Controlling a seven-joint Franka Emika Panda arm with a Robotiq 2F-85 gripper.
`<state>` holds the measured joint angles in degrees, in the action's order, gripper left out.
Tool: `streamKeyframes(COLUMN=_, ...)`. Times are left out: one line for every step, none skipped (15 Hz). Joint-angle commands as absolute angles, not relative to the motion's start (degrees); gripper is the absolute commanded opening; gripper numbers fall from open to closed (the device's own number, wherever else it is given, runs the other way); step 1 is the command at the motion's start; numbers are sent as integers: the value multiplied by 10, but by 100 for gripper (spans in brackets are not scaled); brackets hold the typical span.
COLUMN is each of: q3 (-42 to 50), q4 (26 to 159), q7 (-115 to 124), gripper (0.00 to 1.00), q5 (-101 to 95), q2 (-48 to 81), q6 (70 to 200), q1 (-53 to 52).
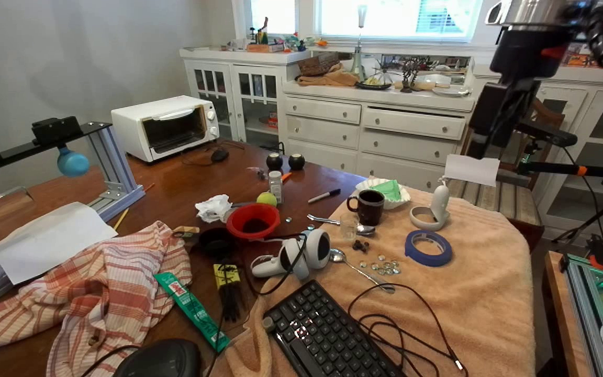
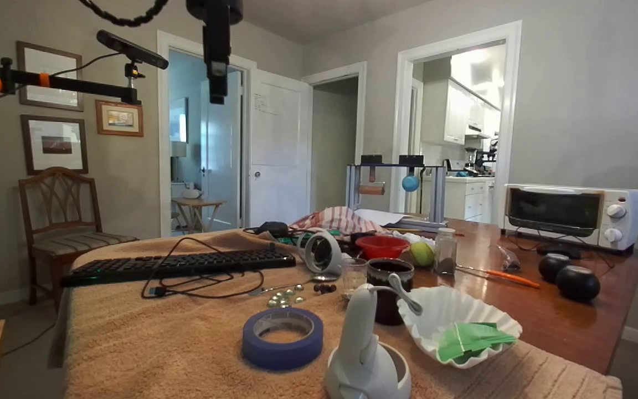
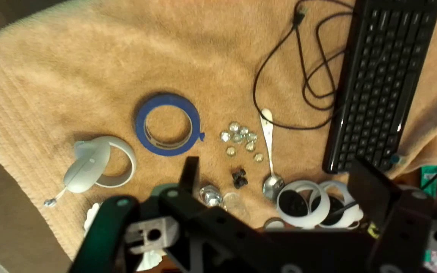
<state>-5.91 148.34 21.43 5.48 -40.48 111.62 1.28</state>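
The gripper (image 3: 277,170) hangs with its jaws wide apart, holding nothing. Below it, the spoon (image 3: 269,147) and the glass gems (image 3: 237,137) lie on the towel (image 3: 203,64), which perhaps keeps them from sliding; farther stands the toaster oven (image 1: 168,128).

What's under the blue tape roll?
Tan towel shows around the blue tape roll and through its hole; whatever lies directly beneath it is covered.

bowl (image 3: 90,217) partly behind claw (image 3: 275,172), keyboard (image 3: 379,87) cropped
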Motion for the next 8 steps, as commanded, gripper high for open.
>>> streamKeyframes(q3=-93, q4=1517, q7=282, gripper=100, q5=48, q2=-334, q6=1247, q1=43)
streamKeyframes(q3=-97, q4=1518, q7=300, gripper=100, q5=46, q2=-307, q6=1269, q1=50)
streamKeyframes(q3=-91, q4=1524, q7=303, gripper=100, q5=60, q2=-282, q6=1300, q1=47)
streamKeyframes(q3=-95, q4=1525, q7=319, gripper=100, q5=51, q2=-253, q6=1327, q1=57)
streamKeyframes(q3=-96, q4=1523, q7=330, gripper=100, q5=46, q2=-229, q6=1345, q1=62)
streamKeyframes(q3=-96, q4=1519, q7=343, gripper=100, q5=37, q2=-197, q6=1368, q1=70)
streamKeyframes(q3=-94, q4=1514, q7=352, gripper=100, q5=27, q2=-174, q6=1378, q1=75)
streamKeyframes(q3=-82, q4=1506, q7=342, gripper=100, q5=35, q2=-145, q6=1391, q1=71)
